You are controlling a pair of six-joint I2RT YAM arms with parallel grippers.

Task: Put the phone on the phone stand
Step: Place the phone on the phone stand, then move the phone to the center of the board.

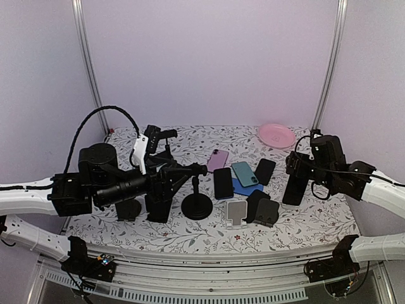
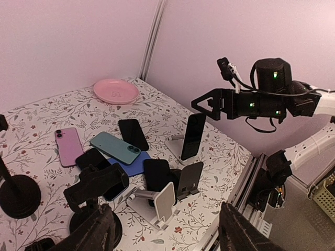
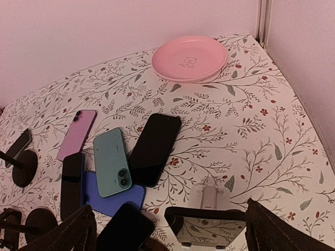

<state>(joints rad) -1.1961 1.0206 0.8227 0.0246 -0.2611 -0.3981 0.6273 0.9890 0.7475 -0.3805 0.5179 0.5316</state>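
Note:
A black phone (image 1: 292, 188) stands upright on a white phone stand (image 2: 175, 144) at the right of the table. In the right wrist view its top edge (image 3: 209, 214) shows just in front of the stand (image 3: 209, 197). My right gripper (image 3: 168, 222) is open, with a finger on each side of the phone's top and neither touching it. It also shows in the left wrist view (image 2: 207, 104), just above the phone (image 2: 193, 136). My left gripper (image 2: 167, 235) is open and empty, hovering at the left over black stands.
Loose phones lie mid-table: pink (image 1: 217, 159), teal (image 1: 244, 173), blue (image 1: 245, 188) and black ones (image 1: 264, 171). An empty white stand (image 1: 236, 213) and a dark stand (image 1: 267, 213) sit in front. A black round-base holder (image 1: 197, 206) stands by the left arm. A pink plate (image 1: 276, 135) sits at the back right.

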